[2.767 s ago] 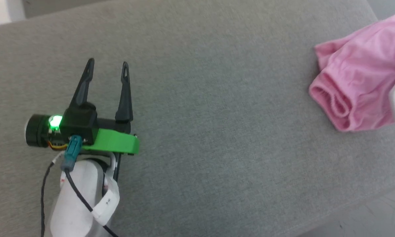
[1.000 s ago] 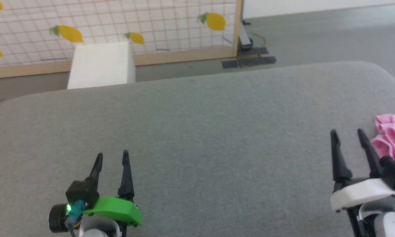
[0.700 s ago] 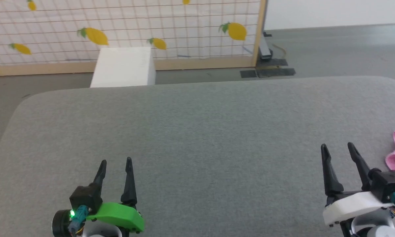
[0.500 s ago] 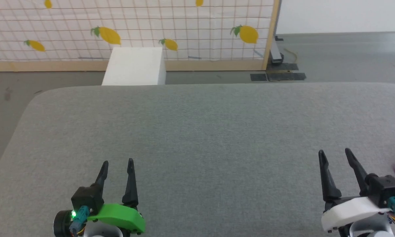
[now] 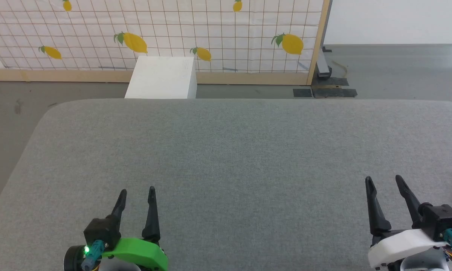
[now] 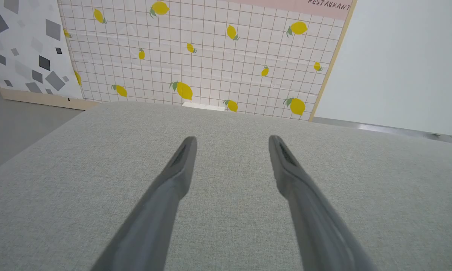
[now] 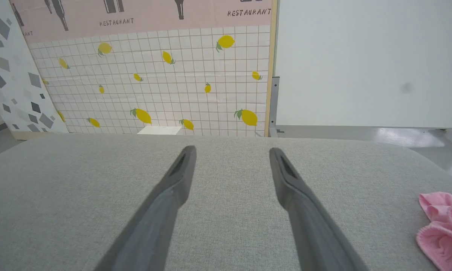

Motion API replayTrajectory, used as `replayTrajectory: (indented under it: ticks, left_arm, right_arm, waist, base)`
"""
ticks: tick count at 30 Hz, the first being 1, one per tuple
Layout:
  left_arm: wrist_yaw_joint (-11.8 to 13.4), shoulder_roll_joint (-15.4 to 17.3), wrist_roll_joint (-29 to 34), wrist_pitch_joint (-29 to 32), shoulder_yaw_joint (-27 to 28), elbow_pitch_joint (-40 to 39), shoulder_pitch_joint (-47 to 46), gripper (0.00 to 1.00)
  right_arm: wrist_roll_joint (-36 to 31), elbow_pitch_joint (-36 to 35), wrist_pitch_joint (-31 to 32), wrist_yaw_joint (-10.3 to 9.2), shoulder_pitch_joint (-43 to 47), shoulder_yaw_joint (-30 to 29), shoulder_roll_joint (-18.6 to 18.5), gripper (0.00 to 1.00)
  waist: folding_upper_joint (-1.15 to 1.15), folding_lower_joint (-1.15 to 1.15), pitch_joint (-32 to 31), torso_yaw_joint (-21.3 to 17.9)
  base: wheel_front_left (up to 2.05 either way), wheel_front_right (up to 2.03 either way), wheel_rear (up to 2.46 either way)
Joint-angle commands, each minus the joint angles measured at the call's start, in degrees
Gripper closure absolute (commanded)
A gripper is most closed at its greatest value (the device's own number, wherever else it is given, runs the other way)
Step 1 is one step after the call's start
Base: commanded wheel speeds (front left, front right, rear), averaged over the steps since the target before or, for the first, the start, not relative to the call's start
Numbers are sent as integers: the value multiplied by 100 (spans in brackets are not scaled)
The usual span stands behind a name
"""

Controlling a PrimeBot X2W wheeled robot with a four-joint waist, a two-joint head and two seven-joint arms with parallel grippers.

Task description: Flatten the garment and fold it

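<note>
I see open grey bench [image 5: 226, 150] stretching ahead of and between my left gripper [image 5: 136, 192] and right gripper [image 5: 383, 180], with room for either to pass. The loosely folded pink garment [image 7: 442, 226] lies near the right gripper's outer side. A white box [image 5: 162, 77] stands beyond the far edge.

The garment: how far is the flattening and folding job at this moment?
Done: the garment is loosely folded and lies near the right side of the grey surface. In hand: nothing; the left gripper and right gripper are open and empty, apart from it. Left: nothing more with the garment.
</note>
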Motion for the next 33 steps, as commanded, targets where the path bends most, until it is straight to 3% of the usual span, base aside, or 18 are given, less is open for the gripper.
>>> replayTrajectory:
  ticks: [1, 2, 33]
  left_arm:
    - [29, -24, -37, -26, -18, 0, 67, 0]
    - [-2, 0, -1, 3, -10, 1, -1, 100]
    - [-5, -3, 142, 175, 49, -121, -10, 100]
  right_arm:
    - [46, -4, 12, -9, 92, -5, 14, 0]
    - [15, 3, 1, 0, 1, -5, 0, 100]
    - [-47, -22, 81, -1, -42, 50, 0, 100]
  waist:
    - [0, 0, 10, 0]
    - [0, 0, 9, 0]
    - [0, 0, 35, 2]
  base:
    - [0, 0, 0]
    - [0, 0, 0]
    - [0, 0, 0]
